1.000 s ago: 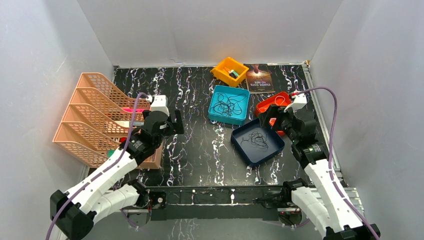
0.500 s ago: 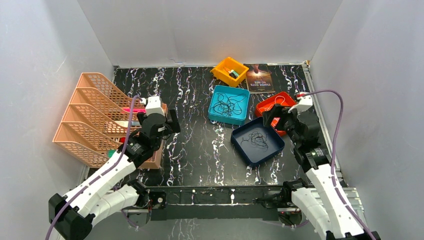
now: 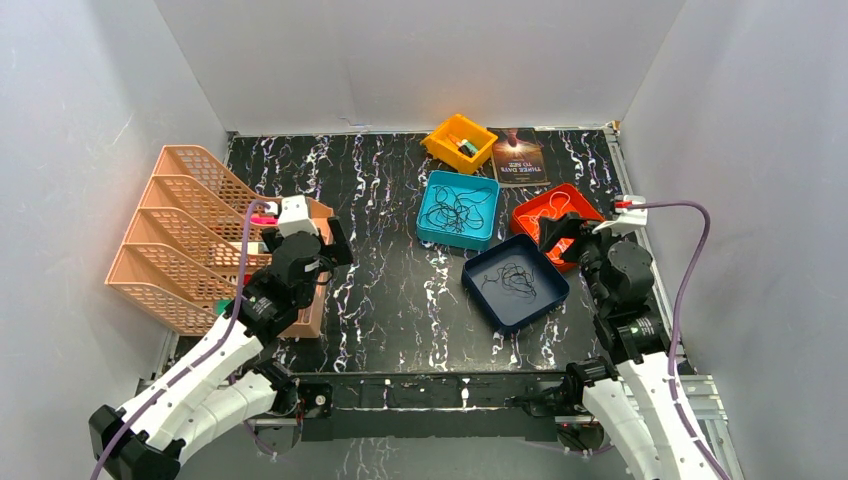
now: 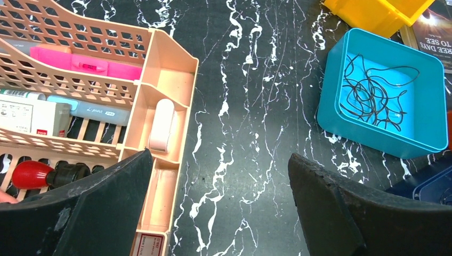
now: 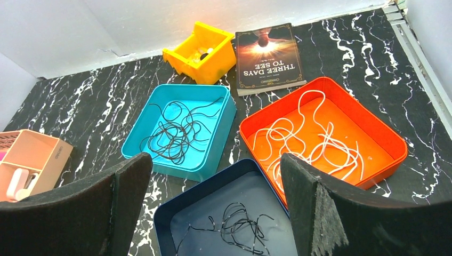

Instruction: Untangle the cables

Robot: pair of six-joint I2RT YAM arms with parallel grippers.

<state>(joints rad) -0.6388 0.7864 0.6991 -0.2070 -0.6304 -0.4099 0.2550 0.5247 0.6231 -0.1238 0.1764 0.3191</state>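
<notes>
Three thin curly cables each lie in a separate tray. A dark cable (image 3: 458, 208) lies in the teal tray (image 3: 430, 215), a white cable (image 3: 560, 203) in the orange tray (image 3: 525, 213), and a black cable (image 3: 517, 278) in the navy tray (image 3: 480, 285). The right wrist view shows all three: dark (image 5: 178, 133), white (image 5: 304, 136), black (image 5: 240, 229). My left gripper (image 4: 219, 160) is open and empty above bare table beside the peach organiser. My right gripper (image 5: 216, 160) is open and empty, raised above the orange tray.
A peach stacked file rack (image 3: 180, 230) with a small organiser (image 4: 160, 122) holding pens and an eraser stands at the left. A yellow bin (image 3: 458, 140) and a book (image 3: 518, 157) lie at the back. White walls close in three sides.
Both arms have risen slightly, the left wrist shifting left and the right wrist shifting right. The cables and trays have not moved.
</notes>
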